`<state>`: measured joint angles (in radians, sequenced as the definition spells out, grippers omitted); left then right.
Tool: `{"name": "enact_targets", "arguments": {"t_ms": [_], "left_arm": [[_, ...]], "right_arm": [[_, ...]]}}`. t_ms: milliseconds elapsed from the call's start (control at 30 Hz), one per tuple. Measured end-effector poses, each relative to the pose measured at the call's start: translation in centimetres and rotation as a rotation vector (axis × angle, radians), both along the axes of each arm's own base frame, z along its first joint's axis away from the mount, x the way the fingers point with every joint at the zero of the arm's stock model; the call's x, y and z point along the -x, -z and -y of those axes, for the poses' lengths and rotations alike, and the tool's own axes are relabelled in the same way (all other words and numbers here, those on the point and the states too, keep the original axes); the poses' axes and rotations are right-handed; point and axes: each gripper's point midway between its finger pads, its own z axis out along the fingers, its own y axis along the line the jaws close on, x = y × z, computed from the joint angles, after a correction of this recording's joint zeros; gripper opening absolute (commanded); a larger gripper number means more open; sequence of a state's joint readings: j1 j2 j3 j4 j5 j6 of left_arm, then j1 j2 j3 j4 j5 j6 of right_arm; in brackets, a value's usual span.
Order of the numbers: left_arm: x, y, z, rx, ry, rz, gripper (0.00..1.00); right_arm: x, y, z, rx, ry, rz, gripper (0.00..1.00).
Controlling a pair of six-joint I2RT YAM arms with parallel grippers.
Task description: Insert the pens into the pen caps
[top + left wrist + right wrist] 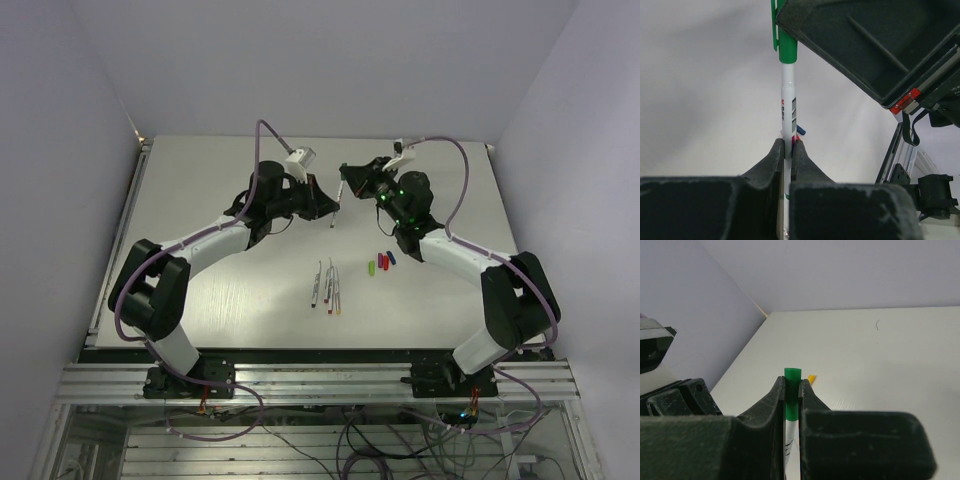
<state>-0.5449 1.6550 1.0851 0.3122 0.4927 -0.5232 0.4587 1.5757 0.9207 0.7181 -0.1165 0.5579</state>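
Both grippers hold one pen in the air over the table's far middle. My left gripper [330,206] [788,142] is shut on the white pen barrel [787,107] [334,220]. My right gripper [344,180] [792,381] is shut on the dark green cap [792,385] [788,47], which sits on the barrel's upper end. Four more pens [327,286] lie side by side on the table in front. Light green [371,268], purple, red [381,263] and blue [390,258] caps lie in a row to their right. A yellow cap [811,378] shows beyond the right fingers.
The white table [200,200] has a metal rail along its left edge [122,250] and walls close behind and at both sides. The left arm's link [215,238] and the right arm's link [455,255] stretch over the table's sides.
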Motion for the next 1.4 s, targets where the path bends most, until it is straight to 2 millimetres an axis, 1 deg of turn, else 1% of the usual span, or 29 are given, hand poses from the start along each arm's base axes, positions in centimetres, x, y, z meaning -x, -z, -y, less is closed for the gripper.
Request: {"name": "enact_targets", "arguments": {"t_ms": [233,500,667,833,1133,1400], "left_arm": [[-0.2,-0.4,0.0,0.010,-0.003,0.015,0.07],[-0.7,-0.7,-0.1,0.031,-0.034,0.014,0.07],[-1.2,-1.7,-0.1,0.074,-0.052,0.029,0.07],[-1.4,-2.2,0.2,0.119,-0.055,0.013,0.07],[-1.8,-2.4,-0.1,0.144,-0.061,-0.008,0.07],[-2.2,-2.2,-0.6,0.134,-0.072,-0.003,0.07]], "right_arm": [[-0.3,-0.6,-0.3,-0.001,-0.004,0.009,0.00],[-0.1,-0.7,-0.5,-0.010,-0.025,0.006,0.00],[0.5,-1.0,-1.1,-0.037,-0.066,0.010,0.00],[0.6,-1.5,-1.2,-0.045,-0.089,0.033,0.00],[0.6,-1.4,-1.4,0.007,-0.099,0.051,0.00],[0.8,-1.2,-2.3,0.065,-0.096,0.064,0.00]]}}
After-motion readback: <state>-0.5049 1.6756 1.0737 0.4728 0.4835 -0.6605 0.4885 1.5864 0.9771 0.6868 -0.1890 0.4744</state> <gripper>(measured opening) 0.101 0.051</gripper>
